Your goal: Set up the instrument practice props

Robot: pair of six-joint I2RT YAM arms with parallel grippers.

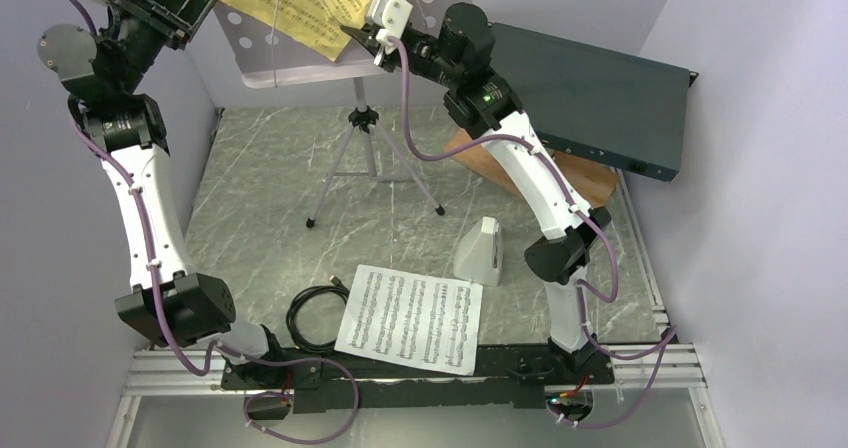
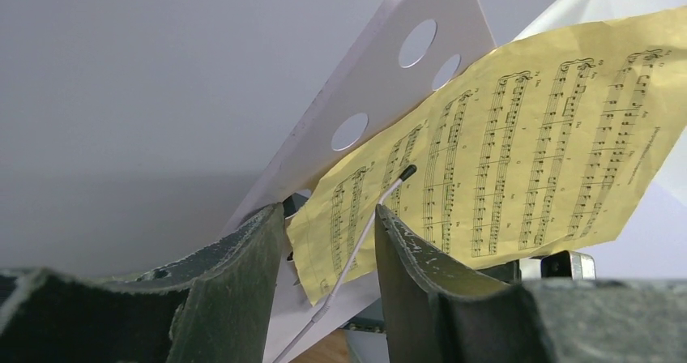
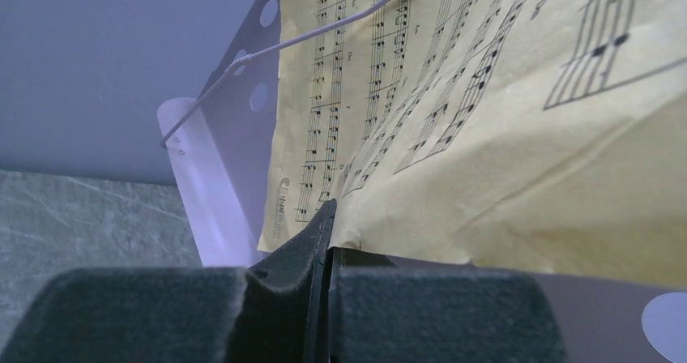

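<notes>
A: Seating the yellow page (image 1: 300, 3) on the music stand (image 1: 290, 68), upper centre of the frame: how is it best done?

B: Its lower edge is clamped in the right claw (image 3: 330, 232). The retaining wire (image 2: 364, 233), beyond the left claw (image 2: 328, 217) with jaws apart, should be handled lightly so the paper is pinned, not creased.

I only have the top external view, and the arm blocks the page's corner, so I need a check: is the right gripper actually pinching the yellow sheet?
Observer: Yes. In the right wrist view, the right gripper is shut on the lower edge of the yellow sheet.
Operator: And the left gripper?
Observer: Open and holding nothing. Beyond its gap, the left wrist view shows the music stand with its wire retainer lying across the sheet's front.
</notes>
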